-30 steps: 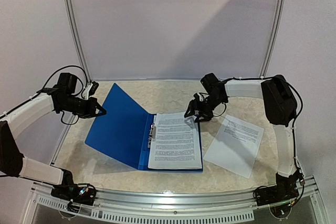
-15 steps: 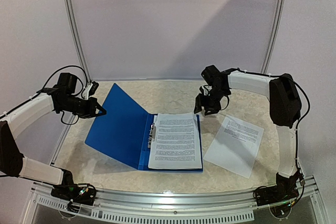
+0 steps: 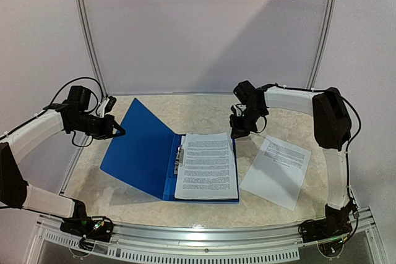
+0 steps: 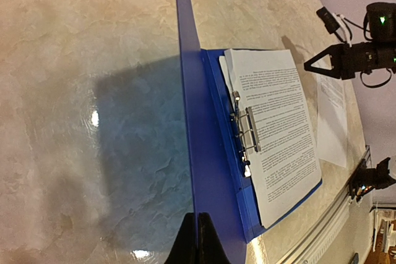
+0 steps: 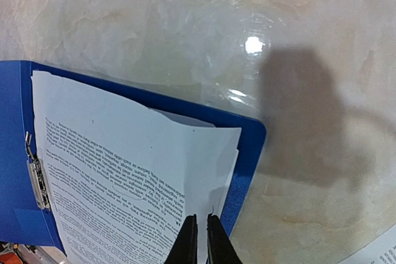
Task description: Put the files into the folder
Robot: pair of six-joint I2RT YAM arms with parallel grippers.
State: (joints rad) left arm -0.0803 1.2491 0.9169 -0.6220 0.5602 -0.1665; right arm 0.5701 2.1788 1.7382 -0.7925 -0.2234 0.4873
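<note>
Files (image 3: 207, 166) lie in the folder (image 3: 139, 153); one sheet (image 3: 276, 170) waits outside (my left tool (image 3: 117, 132) clamps the cover (image 4: 185, 122), right tool (image 3: 237, 131) closed).

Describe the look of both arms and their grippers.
Both the left arm and right arm have white link shells joined by boxy black joint housings, on black bases. Thin black cables loop beside the joints. The left gripper and right gripper are black, with slim tapered fingers.
</note>
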